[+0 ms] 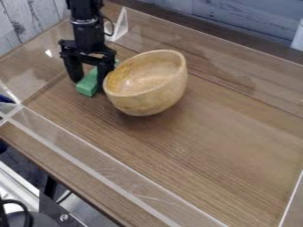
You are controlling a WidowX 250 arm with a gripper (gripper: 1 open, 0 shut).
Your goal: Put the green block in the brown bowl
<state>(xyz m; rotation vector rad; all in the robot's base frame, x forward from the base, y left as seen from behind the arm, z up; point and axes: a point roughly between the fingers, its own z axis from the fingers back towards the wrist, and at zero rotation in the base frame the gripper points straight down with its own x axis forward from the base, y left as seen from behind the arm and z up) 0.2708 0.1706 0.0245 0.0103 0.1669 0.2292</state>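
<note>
The green block (88,86) lies on the wooden table at the upper left. Pointing straight down, my black gripper (89,78) stands open over the block, one finger on each side of it. I cannot tell whether the fingers touch the block. The brown bowl (154,99) sits just right of the gripper. It is tilted, its opening leaning towards the gripper, and its left rim is close against my right finger (109,74).
Clear plastic walls (71,142) border the wooden tabletop (201,151) at the front left and along the back. A pale wall rises behind the arm.
</note>
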